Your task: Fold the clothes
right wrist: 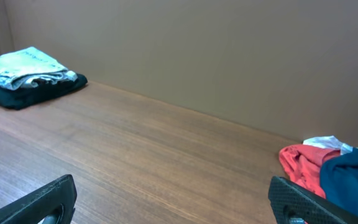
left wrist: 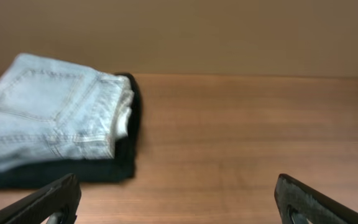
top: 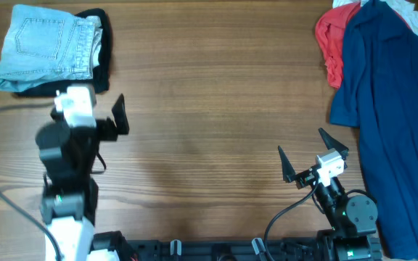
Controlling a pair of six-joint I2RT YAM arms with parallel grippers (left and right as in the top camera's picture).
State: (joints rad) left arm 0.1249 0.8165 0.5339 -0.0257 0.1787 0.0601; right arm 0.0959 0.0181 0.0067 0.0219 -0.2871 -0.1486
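I see my left end effector (left wrist: 179, 208) wide open near the folded shorts (top: 46, 47), my right end effector (top: 301, 143) likewise wide and empty.

Two folded garments (top: 48, 45), three loose garments (top: 390, 109).

I find no readable text, label, brand, number or sign in any view; denim shorts (top: 46, 45) show only pocket stitching, no lettering I can make out; navy garment (top: 394, 109) plain as far as I see
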